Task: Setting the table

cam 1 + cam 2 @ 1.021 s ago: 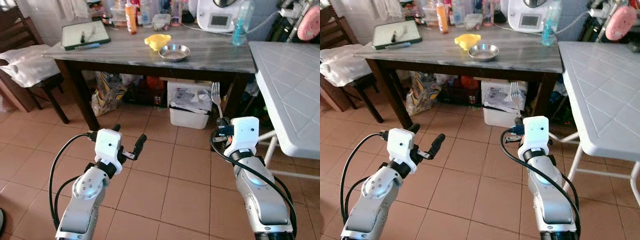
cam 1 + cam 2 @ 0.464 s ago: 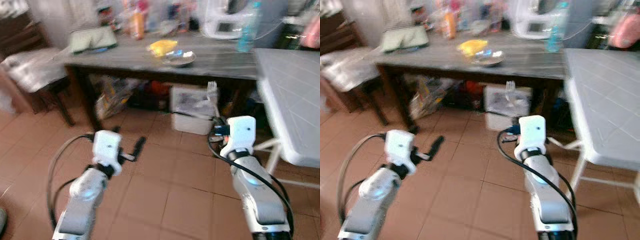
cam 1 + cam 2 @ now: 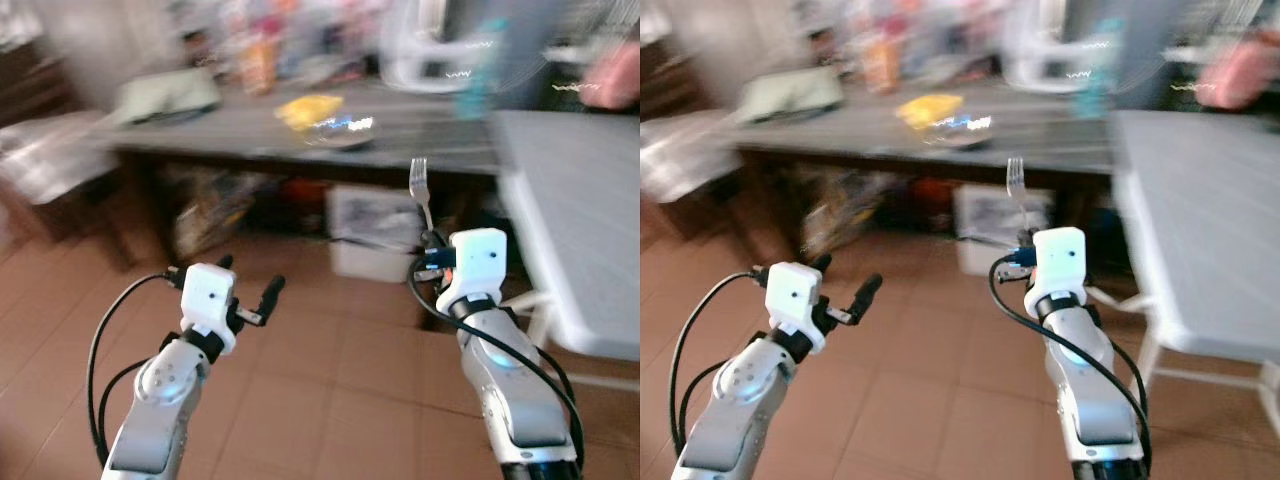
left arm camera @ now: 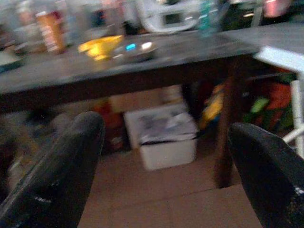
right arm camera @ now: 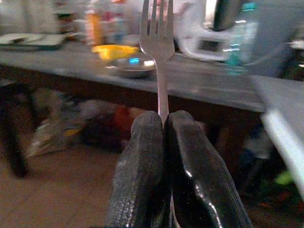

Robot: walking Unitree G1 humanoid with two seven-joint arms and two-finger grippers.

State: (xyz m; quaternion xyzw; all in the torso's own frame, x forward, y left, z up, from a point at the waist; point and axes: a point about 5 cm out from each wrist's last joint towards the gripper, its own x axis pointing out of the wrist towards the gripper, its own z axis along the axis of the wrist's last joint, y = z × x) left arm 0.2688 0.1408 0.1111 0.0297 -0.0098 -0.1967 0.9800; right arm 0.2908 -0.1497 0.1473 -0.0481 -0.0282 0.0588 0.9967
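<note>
Fork (image 5: 158, 42) stands upright, tines up, handle pinched in the closed right gripper (image 5: 164, 124); left gripper (image 3: 243, 290) open, empty. Walking jolts could tilt the thin handle or let it slip before reaching the table (image 3: 420, 152) ahead.

Blurred clutter (image 3: 290, 45) on dark table (image 3: 240, 125)

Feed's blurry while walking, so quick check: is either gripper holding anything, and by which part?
The right gripper holds a fork by its handle, prongs pointing up. The left gripper is open and holds nothing.
</note>
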